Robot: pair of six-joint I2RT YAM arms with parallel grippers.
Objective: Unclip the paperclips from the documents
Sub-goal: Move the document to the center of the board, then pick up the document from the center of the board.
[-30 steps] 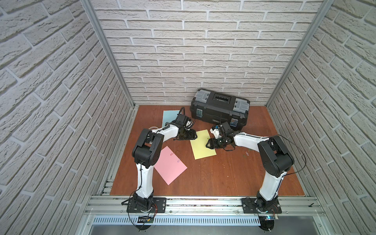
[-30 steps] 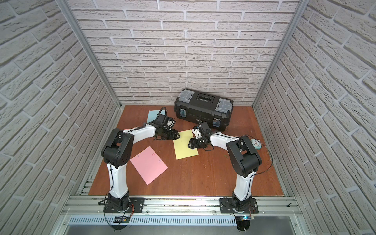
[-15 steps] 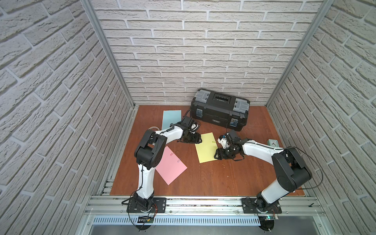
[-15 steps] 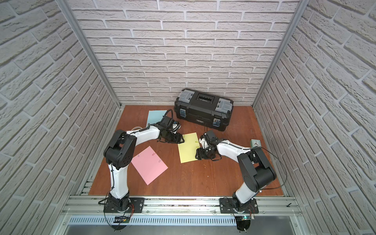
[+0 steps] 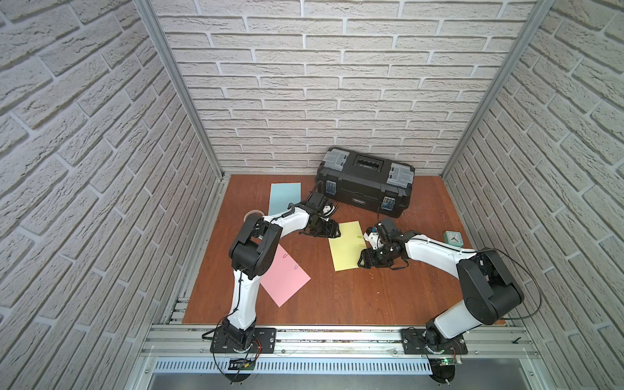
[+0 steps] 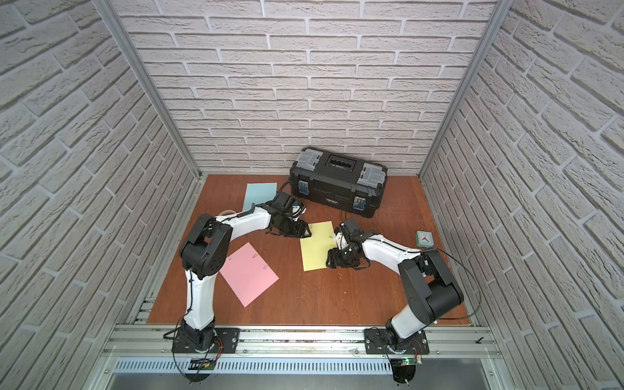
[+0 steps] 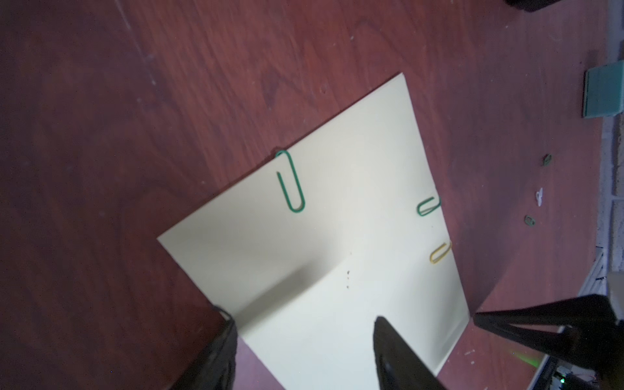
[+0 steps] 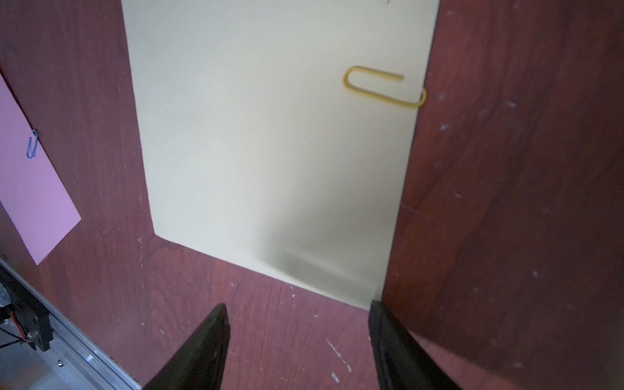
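Observation:
The yellow document (image 5: pixel 346 244) (image 6: pixel 315 250) lies mid-table with a green paperclip (image 7: pixel 291 182) on one edge and a second green one (image 7: pixel 428 206) and a yellow paperclip (image 7: pixel 440 252) (image 8: pixel 383 86) on its side edge. My left gripper (image 5: pixel 332 229) (image 7: pixel 304 324) is open and straddles the sheet's far corner. My right gripper (image 5: pixel 363 261) (image 8: pixel 297 307) is open over bare table at the sheet's near corner, one fingertip (image 8: pixel 374 304) at that corner. The pink document (image 5: pixel 285 277) (image 8: pixel 30 189) carries a blue paperclip (image 8: pixel 32 143). The light blue document (image 5: pixel 284 197) lies at the back.
A black toolbox (image 5: pixel 366 185) stands at the back behind both grippers. A teal clock (image 5: pixel 452 238) (image 7: pixel 602 91) sits at the right, with two loose clips (image 7: pixel 529 220) on the table near it. A clear tape roll (image 5: pixel 253 213) lies by the left arm.
The right gripper has slid along the yellow sheet's side toward its near corner. The left gripper has moved right onto the far corner. The yellow sheet has shifted slightly right.

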